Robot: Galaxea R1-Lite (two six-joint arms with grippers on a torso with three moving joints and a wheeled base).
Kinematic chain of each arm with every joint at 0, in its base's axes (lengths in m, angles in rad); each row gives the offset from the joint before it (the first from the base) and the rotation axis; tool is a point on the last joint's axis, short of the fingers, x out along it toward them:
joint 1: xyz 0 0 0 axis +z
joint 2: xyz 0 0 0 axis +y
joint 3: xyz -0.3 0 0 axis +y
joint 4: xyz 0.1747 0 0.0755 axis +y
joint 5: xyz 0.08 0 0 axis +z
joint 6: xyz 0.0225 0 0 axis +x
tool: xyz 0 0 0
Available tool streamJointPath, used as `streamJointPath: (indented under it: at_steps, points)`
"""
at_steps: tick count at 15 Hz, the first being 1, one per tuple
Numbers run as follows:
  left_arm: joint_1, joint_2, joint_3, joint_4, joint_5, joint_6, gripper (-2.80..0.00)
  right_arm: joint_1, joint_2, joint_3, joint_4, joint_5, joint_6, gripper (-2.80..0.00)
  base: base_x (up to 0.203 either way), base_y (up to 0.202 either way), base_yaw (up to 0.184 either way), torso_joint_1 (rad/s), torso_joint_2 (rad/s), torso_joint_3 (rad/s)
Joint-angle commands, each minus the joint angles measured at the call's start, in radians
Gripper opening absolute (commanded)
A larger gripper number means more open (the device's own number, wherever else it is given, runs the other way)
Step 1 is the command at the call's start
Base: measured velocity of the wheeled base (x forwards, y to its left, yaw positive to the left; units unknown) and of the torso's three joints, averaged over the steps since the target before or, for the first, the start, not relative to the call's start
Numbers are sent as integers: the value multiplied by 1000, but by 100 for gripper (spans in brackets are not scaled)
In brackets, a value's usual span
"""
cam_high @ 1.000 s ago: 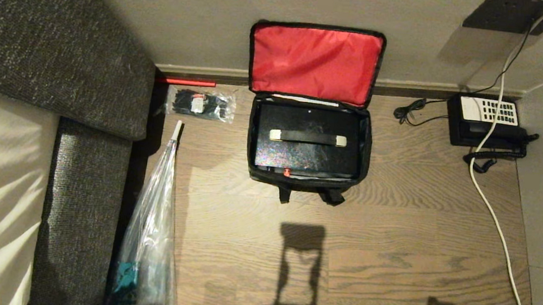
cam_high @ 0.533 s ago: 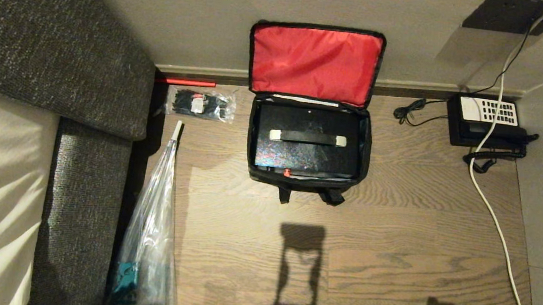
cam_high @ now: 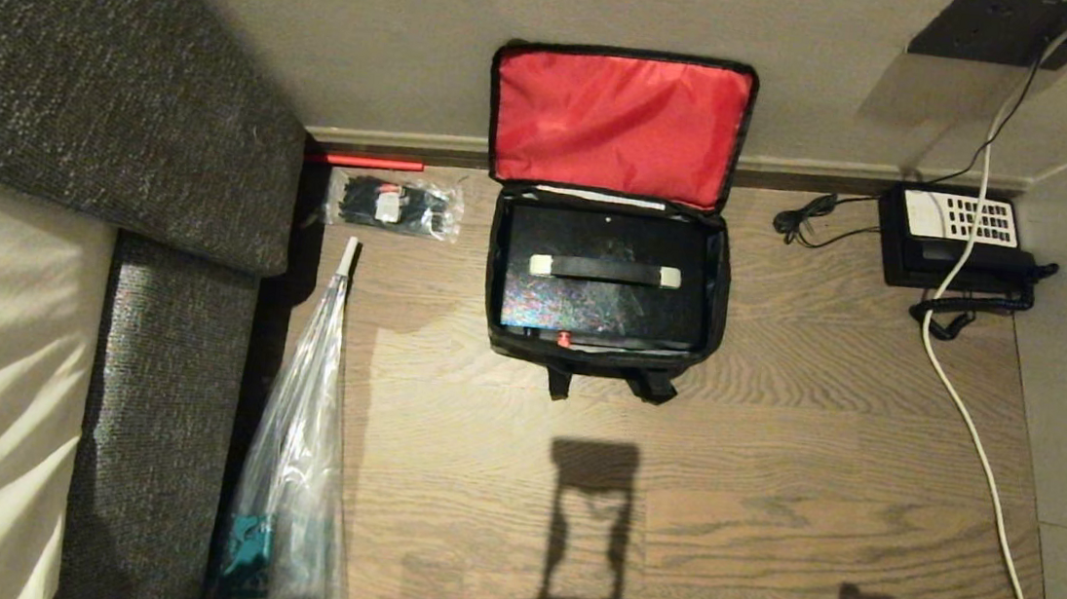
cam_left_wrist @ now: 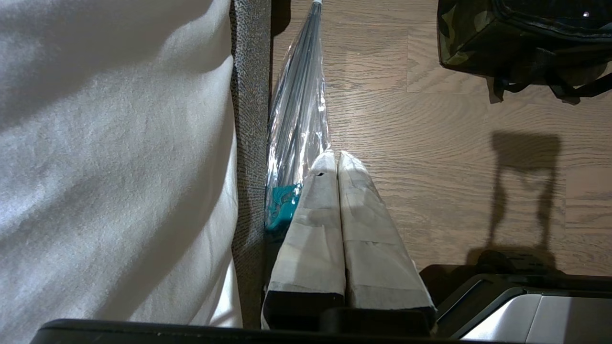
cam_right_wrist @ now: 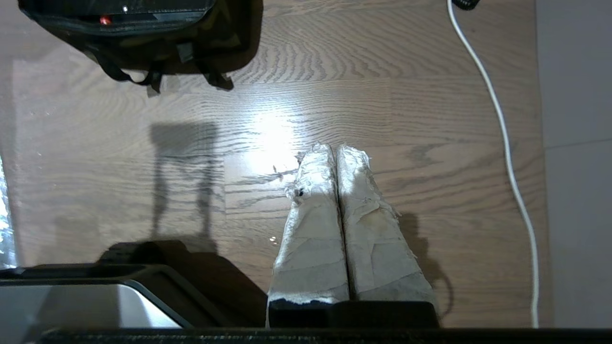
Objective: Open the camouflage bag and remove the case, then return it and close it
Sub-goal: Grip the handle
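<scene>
The camouflage bag (cam_high: 600,345) lies open, the case (cam_high: 603,292) inside.

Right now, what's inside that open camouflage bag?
Inside the camouflage bag sits the case, filling it. Its handle and red latch show; whatever lies underneath is covered.

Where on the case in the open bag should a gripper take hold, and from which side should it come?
Grip the black handle on top of the case, probably midway between its pale ends, coming straight down from above. The case lies flat inside the bag, whose walls hug its sides, and the red lid stands open behind, so only the top is free.
</scene>
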Motion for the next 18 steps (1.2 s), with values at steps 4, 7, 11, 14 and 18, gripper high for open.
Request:
streamJointPath:
  at_steps: [4, 7, 11, 14, 18]
  points:
    - [0, -2, 0, 0, 0, 1, -280, 2, -16, 13, 2, 8, -24, -280, 0, 0, 0, 0, 0, 0]
    - [0, -2, 0, 0, 0, 1, -280, 1, -16, -89, 44, 11, -24, -280, 0, 0, 0, 0, 0, 0]
    - [0, -2, 0, 0, 0, 1, -280, 2, -16, -458, 517, 48, -19, -280, 0, 0, 0, 0, 0, 0]
    - [0, -2, 0, 0, 0, 1, -280, 1, -15, -456, 628, 103, -15, -280, 0, 0, 0, 0, 0, 0]
    - [0, -2, 0, 0, 0, 4, -280, 1, 80, -464, 725, 252, -14, -280, 0, 0, 0, 0, 0, 0]
